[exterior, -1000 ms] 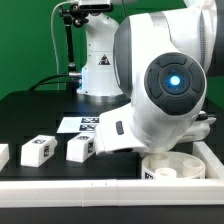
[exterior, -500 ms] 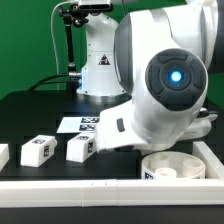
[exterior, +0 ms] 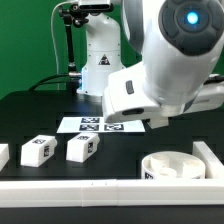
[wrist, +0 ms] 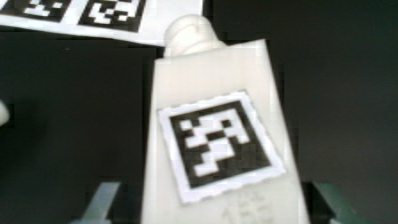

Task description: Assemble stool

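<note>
In the wrist view a white blocky leg with a black-and-white tag fills the space between my gripper's two fingers. The jaws look closed on its sides, and its narrow tip points toward the marker board. The picture is blurred. In the exterior view the raised arm hides most of the gripper and this leg. The round white seat disc lies at the exterior view's lower right, below the arm. Two more legs lie on the black table at the exterior view's left.
The marker board lies mid-table. Part of another white piece shows at the left edge. White border rails run along the front and right. The arm's base and a stand are at the back.
The arm has lifted up and away from low over the seat disc, which now shows in full. The legs on the table have not moved.
</note>
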`<state>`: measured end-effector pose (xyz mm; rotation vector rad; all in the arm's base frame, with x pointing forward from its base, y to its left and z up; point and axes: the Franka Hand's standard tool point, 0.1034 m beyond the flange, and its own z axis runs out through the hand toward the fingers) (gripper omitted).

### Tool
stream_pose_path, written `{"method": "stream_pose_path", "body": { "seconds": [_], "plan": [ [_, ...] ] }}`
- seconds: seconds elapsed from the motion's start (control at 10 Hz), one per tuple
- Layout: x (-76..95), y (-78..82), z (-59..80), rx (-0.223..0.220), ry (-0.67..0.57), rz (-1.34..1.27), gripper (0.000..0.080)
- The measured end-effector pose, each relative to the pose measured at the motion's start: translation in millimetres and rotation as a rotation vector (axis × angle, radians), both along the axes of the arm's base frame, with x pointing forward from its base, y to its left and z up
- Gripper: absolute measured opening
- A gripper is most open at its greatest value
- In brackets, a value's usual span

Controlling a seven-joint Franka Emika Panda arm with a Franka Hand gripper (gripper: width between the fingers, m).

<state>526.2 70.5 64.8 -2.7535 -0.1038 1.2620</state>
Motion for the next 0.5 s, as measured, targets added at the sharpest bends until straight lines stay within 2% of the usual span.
{"method": "stream_pose_path", "body": {
  "seconds": [0.2,0.3,0.5],
  "plan": [
    [1.6,0.7,-2.2,0.0,-0.012,-0.001,0.0328],
    [18.0,2.1,-3.0,0.0,-0.127,-0.012,0.0328],
    [26.2,2.5,20.1,-0.003,-0.235,-0.016,0.0328]
  ]
}}
